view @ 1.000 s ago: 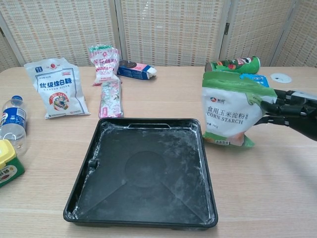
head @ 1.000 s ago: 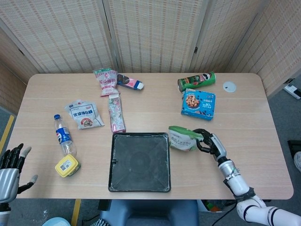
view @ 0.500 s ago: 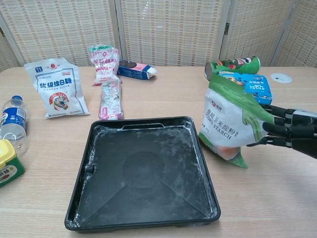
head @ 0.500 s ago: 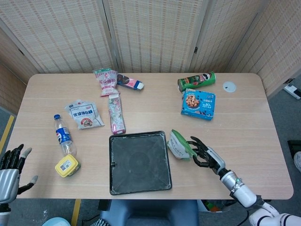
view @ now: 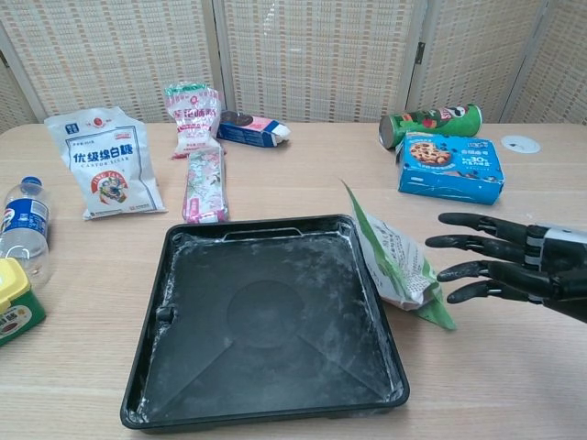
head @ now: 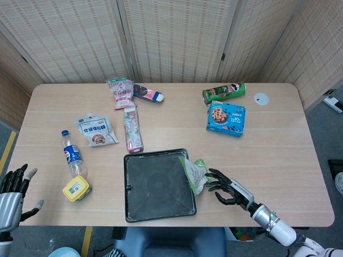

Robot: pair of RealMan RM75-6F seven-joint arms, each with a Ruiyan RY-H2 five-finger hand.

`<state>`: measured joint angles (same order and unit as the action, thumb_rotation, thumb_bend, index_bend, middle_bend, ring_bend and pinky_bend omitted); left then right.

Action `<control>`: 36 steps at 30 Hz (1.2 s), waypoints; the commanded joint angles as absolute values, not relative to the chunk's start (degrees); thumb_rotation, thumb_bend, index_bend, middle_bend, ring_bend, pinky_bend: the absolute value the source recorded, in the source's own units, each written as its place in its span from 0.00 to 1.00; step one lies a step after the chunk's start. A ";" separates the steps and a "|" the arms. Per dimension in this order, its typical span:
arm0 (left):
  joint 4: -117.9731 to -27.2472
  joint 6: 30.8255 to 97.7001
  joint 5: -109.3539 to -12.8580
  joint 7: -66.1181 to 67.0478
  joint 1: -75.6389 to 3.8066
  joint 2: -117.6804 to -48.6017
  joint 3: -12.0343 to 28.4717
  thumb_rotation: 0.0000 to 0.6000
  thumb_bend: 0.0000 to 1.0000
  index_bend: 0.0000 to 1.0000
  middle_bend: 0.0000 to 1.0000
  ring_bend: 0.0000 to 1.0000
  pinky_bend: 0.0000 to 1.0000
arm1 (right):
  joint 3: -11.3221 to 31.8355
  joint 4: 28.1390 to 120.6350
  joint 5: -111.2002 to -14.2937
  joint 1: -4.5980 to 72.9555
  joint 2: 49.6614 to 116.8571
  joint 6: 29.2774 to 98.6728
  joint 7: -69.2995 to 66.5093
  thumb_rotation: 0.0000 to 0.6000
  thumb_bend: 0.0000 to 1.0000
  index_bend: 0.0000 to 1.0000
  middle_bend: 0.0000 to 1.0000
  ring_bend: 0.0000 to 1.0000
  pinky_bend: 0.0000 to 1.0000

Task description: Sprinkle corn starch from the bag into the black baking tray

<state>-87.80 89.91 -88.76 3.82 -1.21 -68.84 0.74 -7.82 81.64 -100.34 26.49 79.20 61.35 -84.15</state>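
Woven reed screens stand behind a pale wooden table (head: 278,139), and the things on it lie scattered across the top. Near the front edge sits the black baking tray (head: 158,184), square, its floor dusted with white powder that shows as streaks along the walls in the chest view. The corn starch bag (view: 396,266), green and white, leans tilted against the tray's right rim, its top corner reaching up and over that rim while its bottom rests on the table beside the tray. Just to the right of the bag hovers the right hand (view: 500,264), black, its fingers spread and apart, pointing at the bag; the fingertips are close to the bag but I see a gap between them and the plastic, so the hand holds nothing. The left hand (head: 12,187) hangs off the table's front left corner, fingers apart and holding nothing.

Further back on the right lie a green chips can (head: 223,92) on its side and a blue cookie box (head: 226,118), well apart from the tray. On the left stand a water bottle (head: 71,153) lying flat, a yellow container (head: 76,188) just beside it, and a white sugar bag (head: 96,130). Behind the tray lies a long pink packet (head: 132,128), with a pink snack bag (head: 121,92) near the far edge.
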 commanded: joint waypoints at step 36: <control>-88.82 91.66 -89.26 4.43 -0.50 -68.84 0.97 1.00 0.32 0.15 0.00 0.01 0.00 | 2.09 78.04 -84.84 37.08 83.91 48.33 -16.50 1.00 0.07 0.00 0.06 0.10 0.09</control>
